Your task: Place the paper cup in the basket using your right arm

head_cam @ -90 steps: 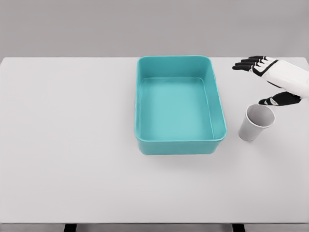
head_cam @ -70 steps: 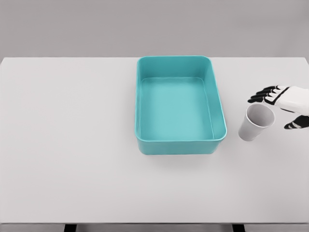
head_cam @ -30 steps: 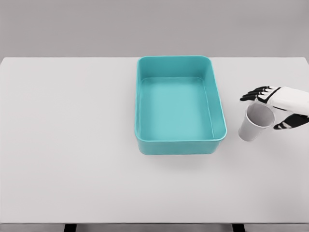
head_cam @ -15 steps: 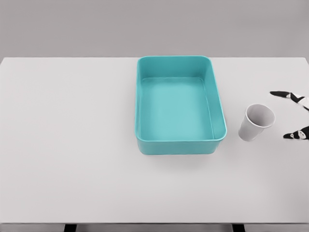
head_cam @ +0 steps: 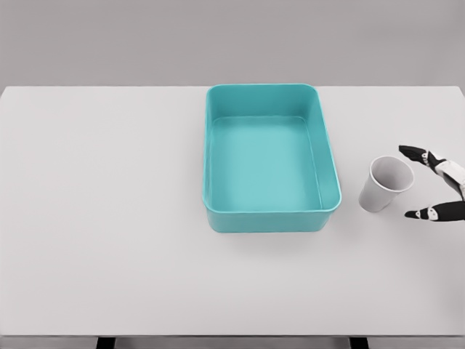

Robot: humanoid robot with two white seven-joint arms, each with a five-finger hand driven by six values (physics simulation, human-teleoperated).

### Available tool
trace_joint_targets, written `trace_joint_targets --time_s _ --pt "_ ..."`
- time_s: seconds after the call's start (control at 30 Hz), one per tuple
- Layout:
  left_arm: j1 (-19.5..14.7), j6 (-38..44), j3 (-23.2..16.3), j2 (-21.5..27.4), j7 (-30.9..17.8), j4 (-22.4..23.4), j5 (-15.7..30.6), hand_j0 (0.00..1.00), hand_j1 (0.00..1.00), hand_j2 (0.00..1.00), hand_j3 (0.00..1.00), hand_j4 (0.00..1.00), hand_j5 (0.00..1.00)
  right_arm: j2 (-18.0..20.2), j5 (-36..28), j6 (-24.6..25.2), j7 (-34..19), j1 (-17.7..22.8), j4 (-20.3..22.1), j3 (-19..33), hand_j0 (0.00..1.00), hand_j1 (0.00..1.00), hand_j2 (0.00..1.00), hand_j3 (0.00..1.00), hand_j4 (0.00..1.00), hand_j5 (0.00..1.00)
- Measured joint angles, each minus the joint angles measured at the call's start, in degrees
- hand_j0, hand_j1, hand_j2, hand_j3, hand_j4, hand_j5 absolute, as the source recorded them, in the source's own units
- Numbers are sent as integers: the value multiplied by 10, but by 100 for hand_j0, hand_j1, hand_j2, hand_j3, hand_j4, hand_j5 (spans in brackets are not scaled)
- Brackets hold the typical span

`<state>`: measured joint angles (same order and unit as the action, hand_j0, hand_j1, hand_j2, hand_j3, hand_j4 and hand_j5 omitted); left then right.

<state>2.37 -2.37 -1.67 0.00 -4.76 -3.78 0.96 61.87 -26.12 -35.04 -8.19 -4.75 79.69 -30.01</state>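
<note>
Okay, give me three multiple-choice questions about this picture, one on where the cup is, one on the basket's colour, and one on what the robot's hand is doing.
1. Where does the paper cup stand?
A. inside the basket
B. on the table, right of the basket
C. on the table, left of the basket

2. What colour is the basket?
A. teal
B. red
C. yellow

3. What is the state of the right hand?
A. shut on the cup
B. fingers spread, holding nothing
C. resting in the basket

Key: 1 B, the cup stands on the bare table past the basket's right wall. 2 A, its walls and floor are teal. 3 B, the fingertips sit apart from the cup.
</note>
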Motion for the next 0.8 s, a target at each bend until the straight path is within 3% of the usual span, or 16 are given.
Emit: trace_joint_targets --time_s 0.33,0.8 --pt "0 0 0 0 0 0 0 100 100 100 100 100 100 -14 -44 0 0 10 -4 -1 100 100 100 100 100 100" --pt "0 0 0 0 0 0 0 100 100 100 100 100 100 -54 -48 0 1 -3 -17 -3 100 100 100 100 100 100"
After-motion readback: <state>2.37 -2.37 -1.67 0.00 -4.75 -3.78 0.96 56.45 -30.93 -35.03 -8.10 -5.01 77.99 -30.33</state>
